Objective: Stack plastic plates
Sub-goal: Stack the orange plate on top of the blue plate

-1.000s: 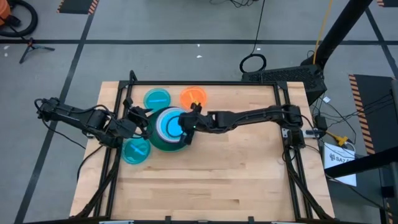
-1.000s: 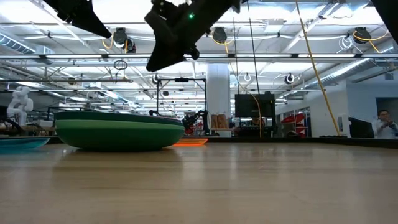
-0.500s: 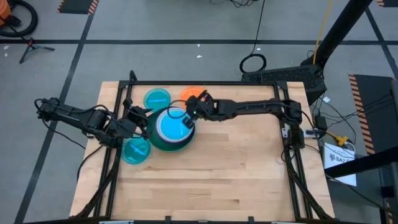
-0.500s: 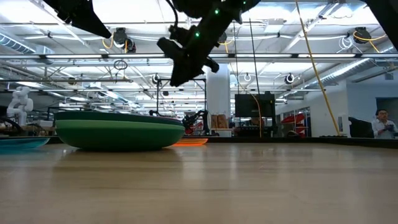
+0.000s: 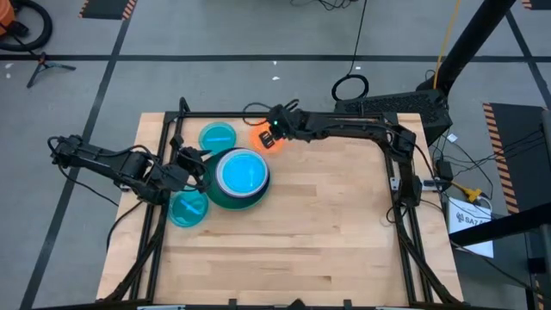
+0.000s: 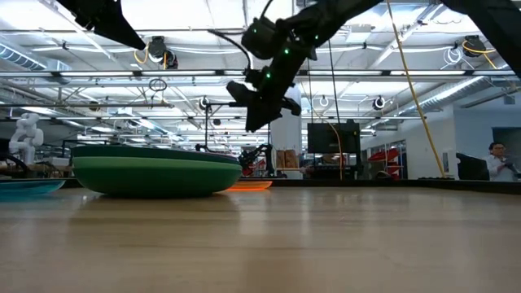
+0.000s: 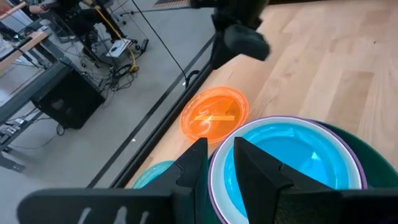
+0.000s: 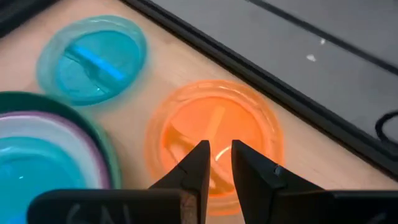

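Note:
The stack of plates (image 5: 237,176) stands left of the table's middle. A dark green plate (image 6: 155,169) is at its bottom and a translucent blue plate (image 7: 292,155) on top, with white and purple rims showing between them. An orange plate (image 8: 249,130) lies flat near the far edge. My right gripper (image 8: 217,149) hovers above it (image 5: 274,133), open by a narrow gap, well clear of the table in the low view (image 6: 254,122). My left gripper (image 7: 217,146) waits above the stack's left rim (image 5: 200,168), also narrowly open.
Two more blue plates lie flat on the table, one near the far edge (image 5: 217,136) beside the orange plate and one on the stack's near left (image 5: 188,207). A black frame rail (image 5: 284,114) runs along the far edge. Bare wood (image 5: 327,232) fills the right and near parts of the table.
My right gripper has drawn back from over the stack's right side toward the table's far edge and now hangs over the orange plate. The blue plate stays on top of the stack, now uncovered.

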`<action>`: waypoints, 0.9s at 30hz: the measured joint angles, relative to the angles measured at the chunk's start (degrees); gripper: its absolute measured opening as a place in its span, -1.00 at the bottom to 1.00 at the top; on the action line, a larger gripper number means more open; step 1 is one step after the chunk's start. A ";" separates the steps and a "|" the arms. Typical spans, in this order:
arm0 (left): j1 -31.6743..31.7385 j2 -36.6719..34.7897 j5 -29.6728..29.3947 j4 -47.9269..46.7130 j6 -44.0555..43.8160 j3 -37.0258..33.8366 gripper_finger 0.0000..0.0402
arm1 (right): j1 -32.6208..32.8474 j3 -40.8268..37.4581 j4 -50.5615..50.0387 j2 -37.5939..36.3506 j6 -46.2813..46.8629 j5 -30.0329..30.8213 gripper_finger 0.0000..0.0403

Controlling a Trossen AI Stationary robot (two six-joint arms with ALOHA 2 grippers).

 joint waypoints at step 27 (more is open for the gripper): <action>3.29 -0.02 -12.09 -7.74 -5.88 0.00 -0.58 | -7.91 -0.04 2.89 7.14 -4.18 -0.06 -0.71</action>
